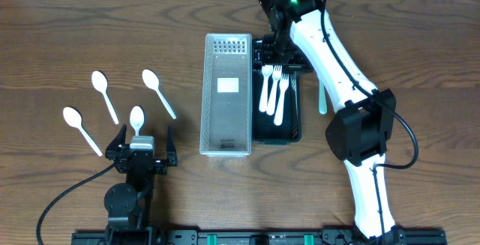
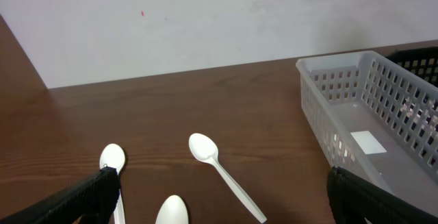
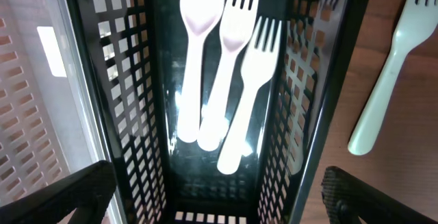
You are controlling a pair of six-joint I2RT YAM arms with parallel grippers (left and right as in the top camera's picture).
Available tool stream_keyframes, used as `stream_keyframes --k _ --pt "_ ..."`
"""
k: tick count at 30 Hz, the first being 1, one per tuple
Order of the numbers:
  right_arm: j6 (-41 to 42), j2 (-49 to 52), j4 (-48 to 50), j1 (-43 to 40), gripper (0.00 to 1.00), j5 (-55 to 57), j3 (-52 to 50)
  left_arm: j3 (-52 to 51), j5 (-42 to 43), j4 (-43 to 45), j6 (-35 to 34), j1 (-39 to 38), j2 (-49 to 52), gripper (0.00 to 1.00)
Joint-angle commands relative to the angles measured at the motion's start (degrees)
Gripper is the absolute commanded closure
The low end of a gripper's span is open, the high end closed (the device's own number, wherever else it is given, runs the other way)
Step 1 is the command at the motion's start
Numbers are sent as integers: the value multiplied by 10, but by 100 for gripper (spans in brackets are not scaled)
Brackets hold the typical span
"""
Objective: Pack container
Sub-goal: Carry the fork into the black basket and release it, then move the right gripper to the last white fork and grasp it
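**A:** Where is everything?

**B:** Three white pieces lie in the black basket [image 1: 277, 134]. A loose fork [image 1: 322, 97] lies on the table just beside it, and four spoons [image 1: 152, 80] lie left of the clear basket [image 1: 225, 129].

**A:** And the grippers?

**B:** The right gripper [image 3: 215, 172] hangs over the black basket, and the left gripper [image 1: 145, 141] is by the spoons. Both are spread wide and hold nothing.

**A:** How would the fork handle?

**B:** I'd guess light, stiff, slick plastic lying flat, so pinch it mid-handle.

**A:** Any writing?

**B:** Only a blank-looking white label [image 1: 227, 85] in the clear basket.
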Motion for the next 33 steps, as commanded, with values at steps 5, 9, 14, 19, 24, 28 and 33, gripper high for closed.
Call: stream_keyframes --k 5,9,14,19,24,28,33 --pt "-26 -1 -15 -55 1 3 68 -8 12 -22 8 -2 0 2" --pt "-122 -1 -15 -103 1 -5 73 -8 12 -22 8 -2 0 2" --pt "-254 -1 -18 -146 1 26 68 -8 12 -22 8 -2 0 2" --pt "-264 1 -17 -174 1 29 68 -8 12 -22 8 -2 0 2" --pt "-301 6 -13 -184 1 32 47 -8 12 -22 8 -2 0 2" --pt "-282 6 0 -180 1 31 -15 -8 12 -22 8 -2 0 2" --pt "-233 6 54 -174 1 31 -107 -8 12 -22 8 -2 0 2"
